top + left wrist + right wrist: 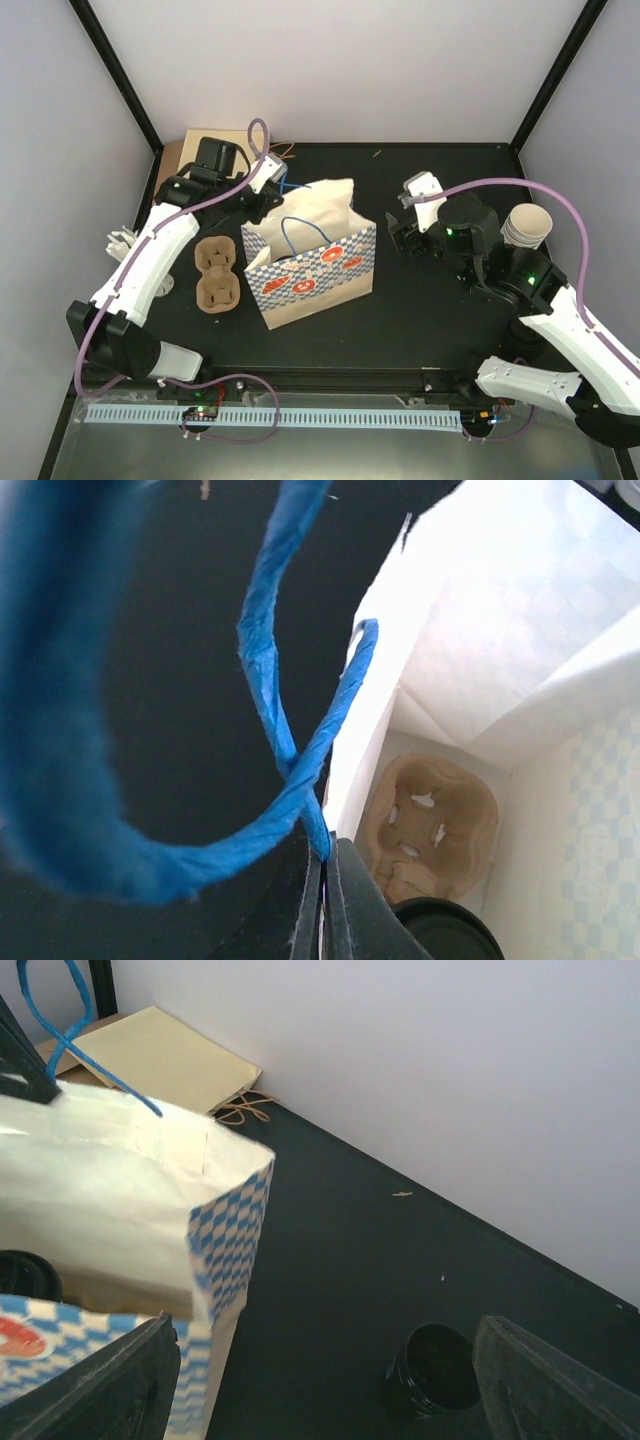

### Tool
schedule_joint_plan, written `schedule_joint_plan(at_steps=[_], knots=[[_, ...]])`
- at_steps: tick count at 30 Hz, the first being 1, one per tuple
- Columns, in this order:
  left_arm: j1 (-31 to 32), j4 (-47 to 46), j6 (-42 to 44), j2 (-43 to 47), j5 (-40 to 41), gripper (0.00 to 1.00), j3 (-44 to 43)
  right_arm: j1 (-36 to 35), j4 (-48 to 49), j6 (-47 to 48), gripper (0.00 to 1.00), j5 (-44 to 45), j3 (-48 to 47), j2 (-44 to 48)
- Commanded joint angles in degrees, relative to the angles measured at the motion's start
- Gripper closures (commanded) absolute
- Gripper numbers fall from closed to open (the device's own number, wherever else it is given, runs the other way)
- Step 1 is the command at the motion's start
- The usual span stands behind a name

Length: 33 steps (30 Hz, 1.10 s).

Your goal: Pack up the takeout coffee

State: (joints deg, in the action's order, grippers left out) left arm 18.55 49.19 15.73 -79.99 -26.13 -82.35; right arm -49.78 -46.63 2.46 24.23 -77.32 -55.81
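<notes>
The blue-checked paper bag (310, 262) stands open mid-table. My left gripper (277, 188) is at its back left corner, shut on the bag's blue twisted handle (300, 770), which is pinched between the fingertips (325, 865). Inside the bag lies a brown pulp cup carrier (432, 820), and beside it shows a round black lid (447, 930); I take it for the takeout coffee's lid, with the cup beneath hidden. My right gripper (404, 235) hangs open just right of the bag (120, 1220), nothing between its fingers (110, 1390).
A tall stack of cream cups (526, 226) stands at the right. One brown cup carrier lies left of the bag. A small stack of black lids (432, 1368) sits on the table under my right gripper. Flat tan paper (165, 1060) lies at the back left corner.
</notes>
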Motion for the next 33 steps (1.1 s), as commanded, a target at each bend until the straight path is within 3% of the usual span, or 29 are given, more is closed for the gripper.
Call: schedule_joint_plan(at_steps=[1, 19, 29, 33], knots=[[-3.02, -3.38, -2.31, -1.03, 3.79, 0.98, -3.47, 0.14, 0.95, -1.26, 0.18, 2.29, 0.65, 0.60], [-15.11, -6.55, -8.19, -0.68, 8.51, 0.98, -2.43, 2.60, 0.45, -3.75, 0.18, 0.23, 3.70, -0.44], [-16.35, -6.90, -8.99, -0.25, 9.09, 0.98, -1.16, 3.78, 0.84, -6.26, 0.18, -2.81, 5.90, -1.65], [-16.43, -7.00, -9.61, -0.02, 8.55, 0.92, -1.08, 3.78, 0.92, -6.93, 0.16, -3.44, 6.57, -2.02]])
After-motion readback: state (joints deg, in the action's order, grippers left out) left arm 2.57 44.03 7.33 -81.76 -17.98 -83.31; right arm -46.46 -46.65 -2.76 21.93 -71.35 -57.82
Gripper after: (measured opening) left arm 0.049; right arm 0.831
